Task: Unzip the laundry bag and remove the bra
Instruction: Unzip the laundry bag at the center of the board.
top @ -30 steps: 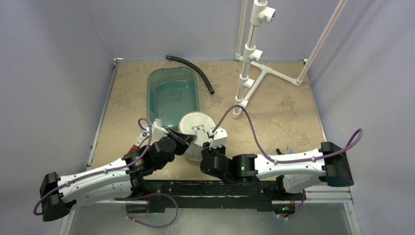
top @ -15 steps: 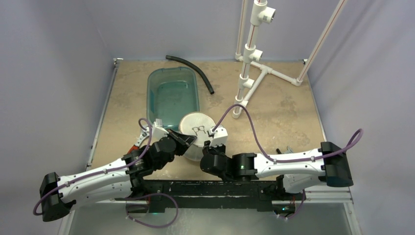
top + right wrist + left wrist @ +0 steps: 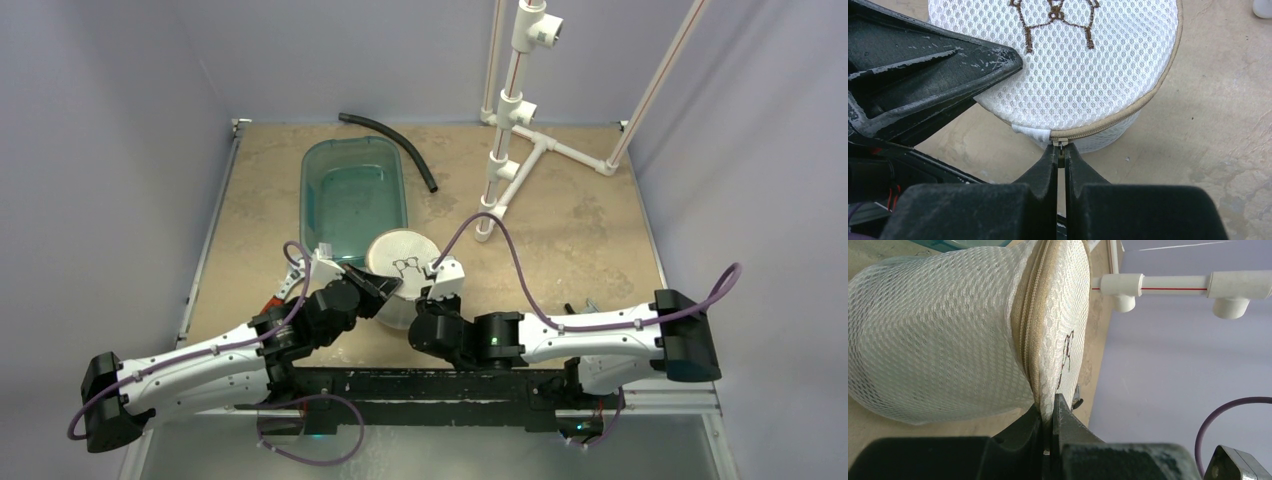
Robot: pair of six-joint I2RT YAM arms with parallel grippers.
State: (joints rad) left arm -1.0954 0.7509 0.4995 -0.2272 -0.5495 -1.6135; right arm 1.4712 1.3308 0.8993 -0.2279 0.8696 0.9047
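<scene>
The laundry bag [image 3: 402,258], a white mesh drum with a tan zip round its flat top, stands on the table between both grippers. Its top carries a dark bra outline [image 3: 1055,15]. My left gripper [image 3: 1050,409] is shut on the top's rim at the zip seam, on the bag's [image 3: 948,330] left side. My right gripper [image 3: 1060,154] is shut on the zip pull [image 3: 1060,144] at the bag's [image 3: 1088,70] near edge. The zip [image 3: 1128,115] is closed. The bra is hidden inside the bag.
A teal plastic tub [image 3: 352,200] stands just behind the bag. A black hose [image 3: 395,145] lies beyond it. A white pipe stand [image 3: 515,140] rises at the back right. The left arm's finger [image 3: 923,75] sits close beside my right gripper.
The right gripper's fingers have closed onto the zip pull. The left gripper and the bag have not moved.
</scene>
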